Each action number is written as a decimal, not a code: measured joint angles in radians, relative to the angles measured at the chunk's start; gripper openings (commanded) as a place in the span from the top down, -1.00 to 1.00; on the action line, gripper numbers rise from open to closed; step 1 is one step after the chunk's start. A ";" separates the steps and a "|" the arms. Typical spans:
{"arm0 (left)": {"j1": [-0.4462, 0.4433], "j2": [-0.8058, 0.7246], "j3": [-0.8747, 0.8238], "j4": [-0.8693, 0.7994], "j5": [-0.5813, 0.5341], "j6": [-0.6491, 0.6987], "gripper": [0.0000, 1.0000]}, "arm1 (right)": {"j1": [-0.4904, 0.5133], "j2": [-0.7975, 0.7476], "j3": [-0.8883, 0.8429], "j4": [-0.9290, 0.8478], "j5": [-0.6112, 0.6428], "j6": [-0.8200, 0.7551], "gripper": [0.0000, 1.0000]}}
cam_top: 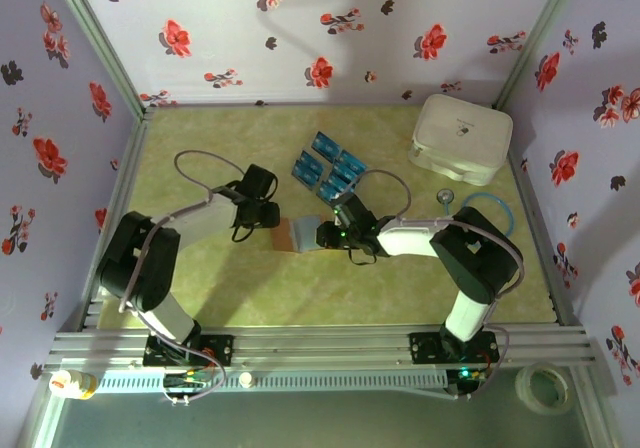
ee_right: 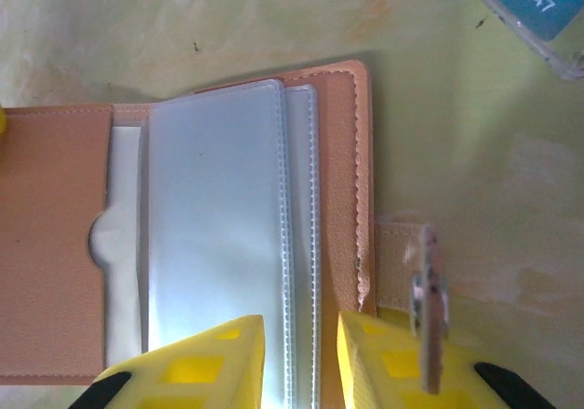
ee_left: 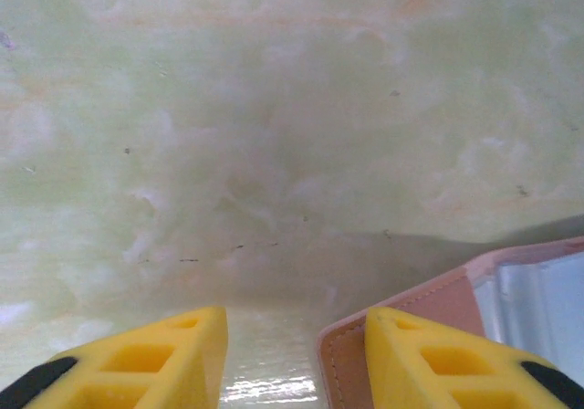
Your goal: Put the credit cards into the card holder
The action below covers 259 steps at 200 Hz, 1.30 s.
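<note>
Right gripper [ee_right: 301,322]: yellow fingers at the bottom of the wrist view. Jaws narrowly parted, with a strip of clear sleeve showing in the gap. Cannot tell whether the tips press on it.

The card holder [ee_right: 55,245] lies open and flat under them, tan cover down and clear plastic sleeves up. Its strap tab [ee_right: 429,309] stands on edge in front of the right finger.

Left gripper [ee_left: 294,313]: jaws spread wider, nothing between them but bare table [ee_left: 274,108] and the holder's corner. The right finger overlaps the holder's stitched corner. Contact not clear.

Edges and room:
- In the top view the holder sits mid-table, with the left gripper at its left edge and the right gripper at its right edge.
- The credit cards [cam_top: 328,163] lie in a loose blue cluster just beyond the holder, toward the back wall. None are in the sleeves that show.
- A white box [cam_top: 462,138] sits in the far right corner, well apart.
- A blue ring [cam_top: 490,213] lies beside the right arm's elbow.
- There is open green surface beyond the left arm and across the near strip before the rail.

Pose:
- Left arm: elbow folded back at the left edge, forearm running right to centre.
- Right arm: elbow up at the right, forearm running left.
- The two wrists nearly meet over the holder.
</note>
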 measured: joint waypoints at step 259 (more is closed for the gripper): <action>-0.132 -0.170 -0.144 0.227 0.283 -0.332 -0.24 | 0.000 0.005 -0.029 0.071 0.000 0.036 0.46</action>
